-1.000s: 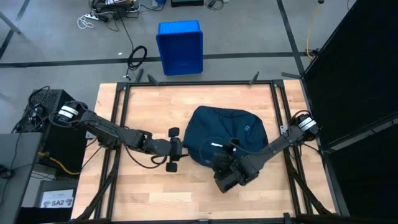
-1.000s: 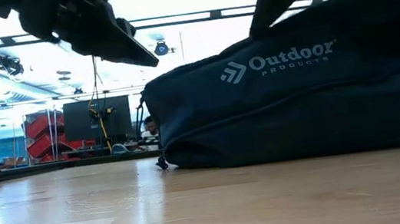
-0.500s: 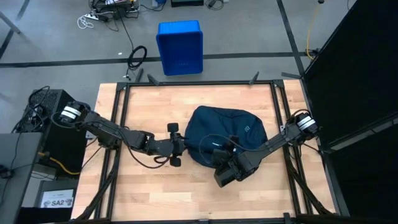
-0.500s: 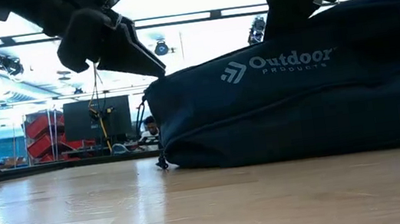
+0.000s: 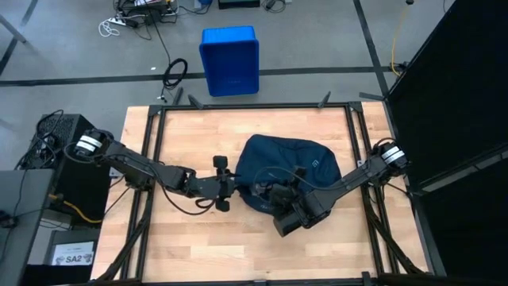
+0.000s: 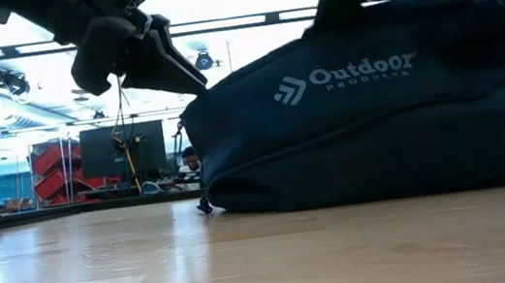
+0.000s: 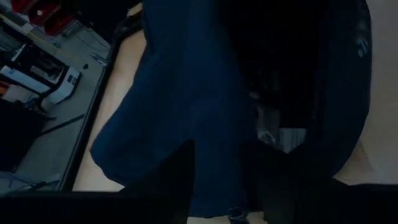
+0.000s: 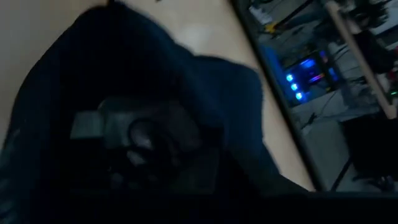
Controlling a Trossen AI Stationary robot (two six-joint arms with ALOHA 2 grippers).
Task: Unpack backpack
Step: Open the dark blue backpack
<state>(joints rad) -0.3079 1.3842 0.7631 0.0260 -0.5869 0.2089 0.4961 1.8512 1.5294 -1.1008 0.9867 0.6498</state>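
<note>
Soft dark navy fabric backpack (image 5: 290, 165) lying on wooden table (image 5: 182, 242), contents indiscernible, left gripper (image 5: 230, 185) touching its edge, right gripper (image 5: 268, 193) over it, both grips undeterminable

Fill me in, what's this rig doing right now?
Both arms are working on the navy Outdoor Products backpack lying on the wooden table. The left gripper is at the bag's left edge; the right gripper is at its front edge, close beside it. Nothing has been taken out onto the table yet.

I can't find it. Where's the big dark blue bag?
In the high view the dark navy fabric backpack lies right of the wooden table's middle, between both grippers.
</note>
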